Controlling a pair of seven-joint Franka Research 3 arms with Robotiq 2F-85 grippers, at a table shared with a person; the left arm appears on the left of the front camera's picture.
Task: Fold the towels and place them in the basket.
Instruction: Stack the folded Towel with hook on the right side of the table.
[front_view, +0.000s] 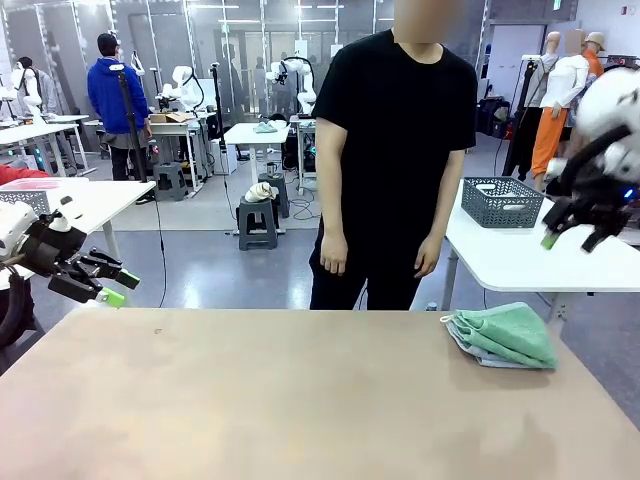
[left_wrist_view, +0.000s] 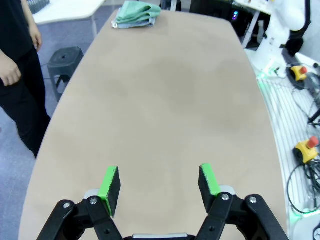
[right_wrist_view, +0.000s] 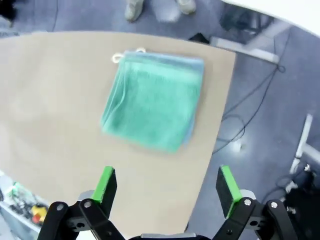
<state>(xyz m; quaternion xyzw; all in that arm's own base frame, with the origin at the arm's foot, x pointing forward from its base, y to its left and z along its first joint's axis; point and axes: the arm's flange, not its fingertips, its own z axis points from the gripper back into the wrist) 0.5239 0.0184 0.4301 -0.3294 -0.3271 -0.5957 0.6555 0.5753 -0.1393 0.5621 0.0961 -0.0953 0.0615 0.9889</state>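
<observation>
The right gripper (right_wrist_view: 167, 187) is hanging in the air with its jaws spread wide and nothing between the green pads (right_wrist_view: 106, 183) — in the front view it (front_view: 572, 240) is sitting at about three o'clock, above the table's far right corner. The left gripper (left_wrist_view: 159, 184) is also standing open and empty, hovering over the bare tabletop (left_wrist_view: 165, 110); from the front it (front_view: 120, 288) is showing at nine o'clock. The folded towels (front_view: 505, 335) are lying stacked at roughly four o'clock on the table (front_view: 300, 400) — mint green on top, the pale blue-grey one peeking out beneath. A grey mesh basket (front_view: 502, 201) is resting on the white table behind, near two o'clock. A person (front_view: 395, 160) is standing at twelve o'clock, arms down.
</observation>
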